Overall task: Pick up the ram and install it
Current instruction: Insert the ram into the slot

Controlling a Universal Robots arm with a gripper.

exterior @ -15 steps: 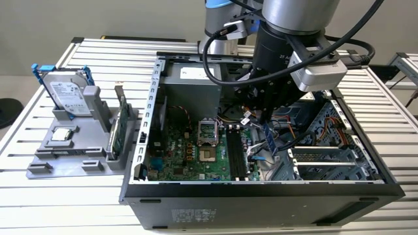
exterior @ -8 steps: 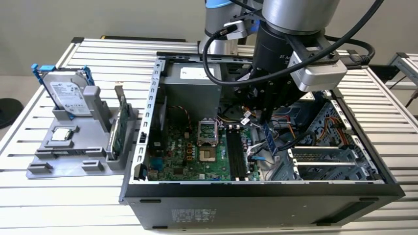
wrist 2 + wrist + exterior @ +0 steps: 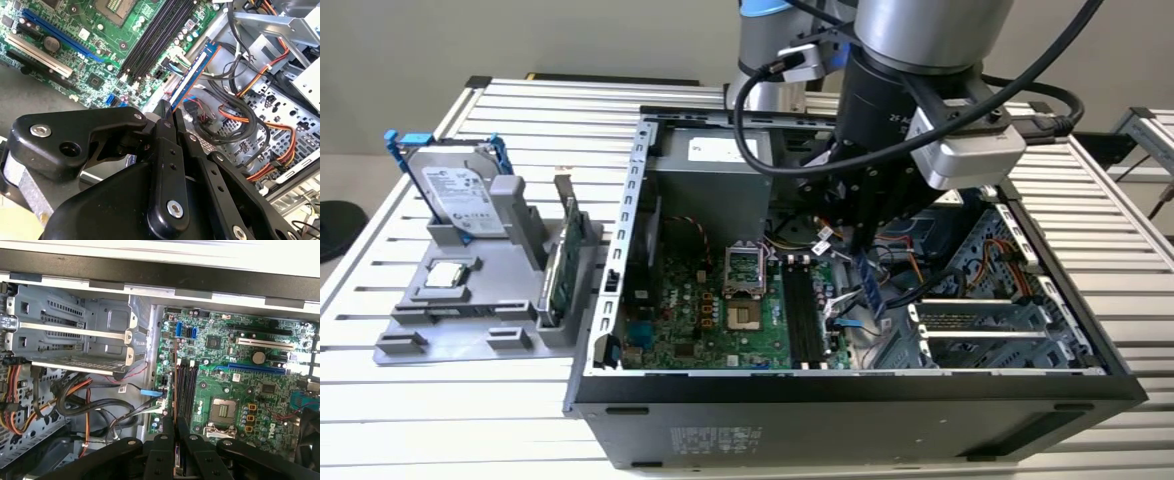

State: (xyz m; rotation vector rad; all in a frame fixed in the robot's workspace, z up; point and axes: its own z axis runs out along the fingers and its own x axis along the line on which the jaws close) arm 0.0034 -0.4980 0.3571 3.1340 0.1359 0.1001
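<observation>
Clearly the pincer (image 3: 169, 107) is clamped on one end of the ram (image 3: 192, 75), a light, stiff, thin board, probably fragile and best held by its flat faces. It hangs near the memory slots (image 3: 155, 37) inside the open computer case (image 3: 854, 390). Farther off, a grey tray (image 3: 467, 325) holds a hard drive (image 3: 460, 195).

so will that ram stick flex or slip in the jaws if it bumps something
Probably stiff: the ram juts straight from the gripper with no visible sag. Likely light, being a thin flat board. It might pivot or slip if nudged, since the narrow jaws clamp only a small part of its flat faces.
</observation>
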